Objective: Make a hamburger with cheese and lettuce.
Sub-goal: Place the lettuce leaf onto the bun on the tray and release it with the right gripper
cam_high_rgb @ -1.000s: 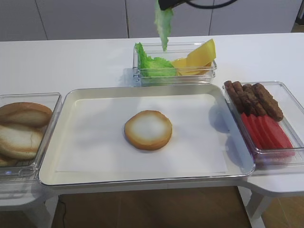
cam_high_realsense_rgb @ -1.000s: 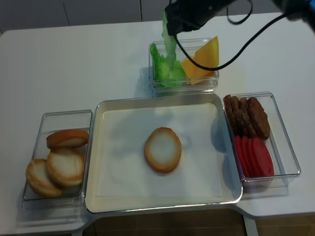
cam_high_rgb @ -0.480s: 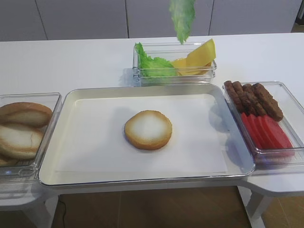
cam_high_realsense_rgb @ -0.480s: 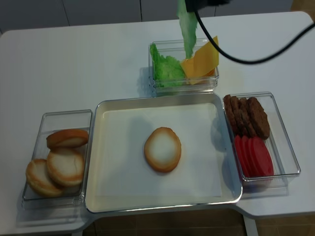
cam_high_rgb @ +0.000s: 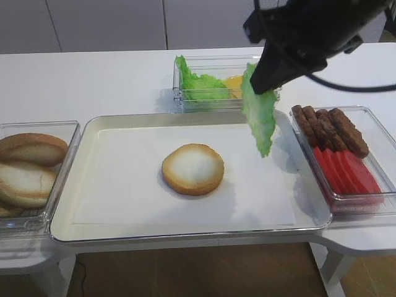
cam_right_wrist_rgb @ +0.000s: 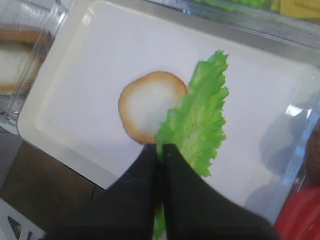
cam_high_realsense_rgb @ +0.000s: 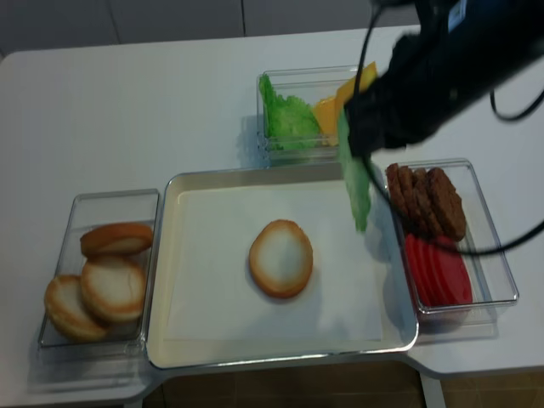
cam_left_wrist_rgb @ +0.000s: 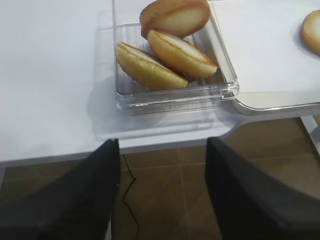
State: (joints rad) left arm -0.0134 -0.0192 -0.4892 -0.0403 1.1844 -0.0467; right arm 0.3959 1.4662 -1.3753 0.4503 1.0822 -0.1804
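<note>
Now, at the bench's left edge, your left end effector (cam_left_wrist_rgb: 161, 192) hangs with jaws apart, holding nothing, before the box of buns (cam_left_wrist_rgb: 170, 47). Mid-tray (cam_high_rgb: 93, 204) lies a bun half (cam_high_rgb: 193, 168), cut face up. Your right end effector (cam_right_wrist_rgb: 161, 150) is clamped on the lettuce (cam_high_rgb: 260, 117), dangling above the tray's back right corner.

Right arm reaches in from far right, wrist angled down toward scene centre. Right gripper (cam_right_wrist_rgb: 161, 150) jaws pinched tight on lettuce (cam_high_rgb: 260, 117), leaf dangling below. Left gripper (cam_left_wrist_rgb: 162, 165) low at near left, jaws spread apart, holding nothing.
</note>
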